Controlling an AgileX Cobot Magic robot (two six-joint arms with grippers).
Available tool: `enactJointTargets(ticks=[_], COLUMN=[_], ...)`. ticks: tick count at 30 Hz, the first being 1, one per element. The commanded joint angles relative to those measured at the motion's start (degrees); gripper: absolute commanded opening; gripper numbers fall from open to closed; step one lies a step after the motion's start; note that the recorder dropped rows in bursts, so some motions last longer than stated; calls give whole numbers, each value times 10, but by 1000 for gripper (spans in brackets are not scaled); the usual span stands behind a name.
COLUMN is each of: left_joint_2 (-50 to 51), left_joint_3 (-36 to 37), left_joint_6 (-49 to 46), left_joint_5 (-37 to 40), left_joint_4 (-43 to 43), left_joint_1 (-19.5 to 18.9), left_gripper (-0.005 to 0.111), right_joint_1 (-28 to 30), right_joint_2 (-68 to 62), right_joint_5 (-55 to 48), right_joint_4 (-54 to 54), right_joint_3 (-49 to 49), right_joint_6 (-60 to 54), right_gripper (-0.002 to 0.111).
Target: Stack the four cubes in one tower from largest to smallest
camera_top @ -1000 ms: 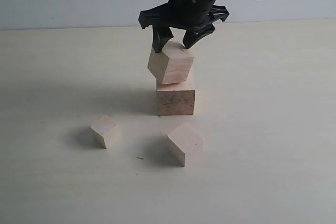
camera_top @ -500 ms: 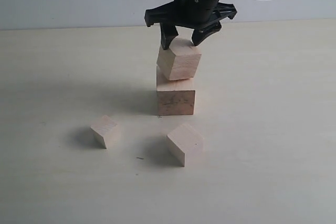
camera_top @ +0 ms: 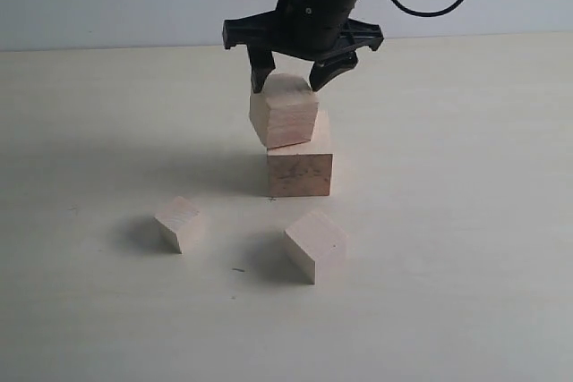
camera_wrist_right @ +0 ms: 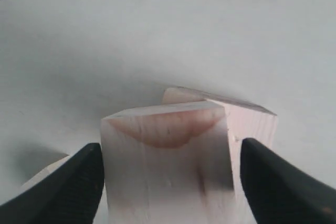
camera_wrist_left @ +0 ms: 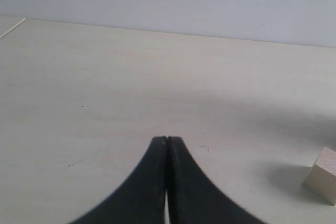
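As the second cube point(camera_top: 284, 115) swings crooked, overhanging the largest cube point(camera_top: 300, 174), the right gripper's point(camera_top: 290, 84) hold is unclear.

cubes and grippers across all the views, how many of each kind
wooden cubes: 4 (largest cube, tilted cube above it, mid cube, smallest cube)
grippers: 2 (left gripper, right gripper)
total: 6

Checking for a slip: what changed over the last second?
The right gripper carried the second cube right over the largest cube, then back left; it now sits askew, overhanging the base's left edge. A gap now shows beside one finger. The largest cube, the third cube and the smallest cube stayed put.
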State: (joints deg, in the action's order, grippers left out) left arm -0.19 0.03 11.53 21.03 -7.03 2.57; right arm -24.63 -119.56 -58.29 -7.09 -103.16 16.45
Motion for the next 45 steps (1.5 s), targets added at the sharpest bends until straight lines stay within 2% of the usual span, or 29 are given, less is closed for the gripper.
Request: enactJointTargets(ticks=[1,9,24,29,31,33,39,41,42,45], left_joint_2=[2,2,2,2,2,2,2,2,2,2], left_joint_3=[0,0,0,0,0,0,0,0,0,0], left_joint_6=[4,4,4,-79,-83,-89,-121,-111,-93,49], left_joint_5=[-5,-5,-5,-2,-2,-2,-7,-47,-81,-202], left_joint_4=[-1,-1,-1,-79,-94,-100,-137,-126,-95,64], left_joint_1=[4,4,4,4,4,4,4,4,4,4], left_gripper=[0,0,0,0,0,0,0,0,0,0], right_joint_1=[-3,-3,-3,-3,-3,-3,-1,7,16,59], right_joint_2=[-6,-6,32,63,75,82,85,85,85,83], right_joint_5=[-2,-6,-3,-4,-4,-4,-1,11,15,28], right_joint_4=[-5,47,25,26,31,50,168,184,174,100], right_joint_3=[-1,-1,-1,-1,-1,-1,-1,-1,-1,-1], right_joint_6=[3,3,3,-19,-35,-43,-43,-43,-43,-60], right_gripper=[71,71,70,70,70,64,16,2,0,0])
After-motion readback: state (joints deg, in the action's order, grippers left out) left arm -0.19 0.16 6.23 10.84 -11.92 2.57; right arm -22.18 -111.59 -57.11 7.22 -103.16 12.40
